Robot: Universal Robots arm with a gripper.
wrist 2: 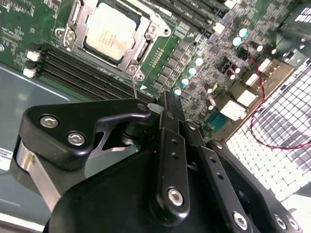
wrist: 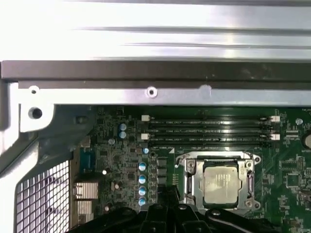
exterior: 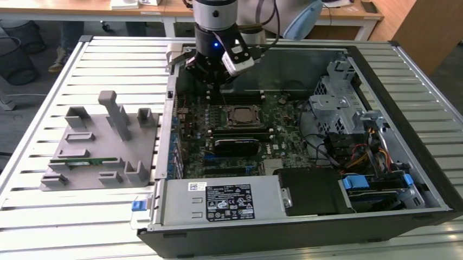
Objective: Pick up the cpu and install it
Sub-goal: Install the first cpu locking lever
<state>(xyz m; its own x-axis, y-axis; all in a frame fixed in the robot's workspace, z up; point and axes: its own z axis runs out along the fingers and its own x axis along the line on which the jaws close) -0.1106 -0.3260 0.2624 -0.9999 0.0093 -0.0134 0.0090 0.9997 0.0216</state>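
Seen in the exterior view, nearest at 6 o'clock: the grey power supply box (exterior: 217, 201) inside an open computer case (exterior: 376, 230), lying on a slatted metal table (exterior: 43, 216). At 9 o'clock, outside the case, a grey parts holder (exterior: 97, 146) with a green memory stick (exterior: 83, 161) lying in it.

Farther in, at the middle of the green motherboard (exterior: 285, 127): the cpu (exterior: 240, 115), lying flat inside its metal socket frame (exterior: 241, 123), shiny silver top facing up. Square, so no long axis; its edges run parallel with the frame's edges and, in the first wrist view, with the black memory slots (wrist: 209, 131) beside the socket.

Beyond that, toward 12 o'clock: the black gripper (exterior: 214, 85), hanging over the board's far edge. Jaws drawn together, nothing between them. Cpu at about 5 o'clock from the jaws, near but apart, untouched by them.

In both wrist views, the cpu (wrist 2: 112, 30) (wrist: 220, 182) seated in the socket past the gripper's (wrist 2: 165, 99) tips, clear of them.

Farthest, at 12 o'clock: wooden desks (exterior: 166, 8) behind the table.
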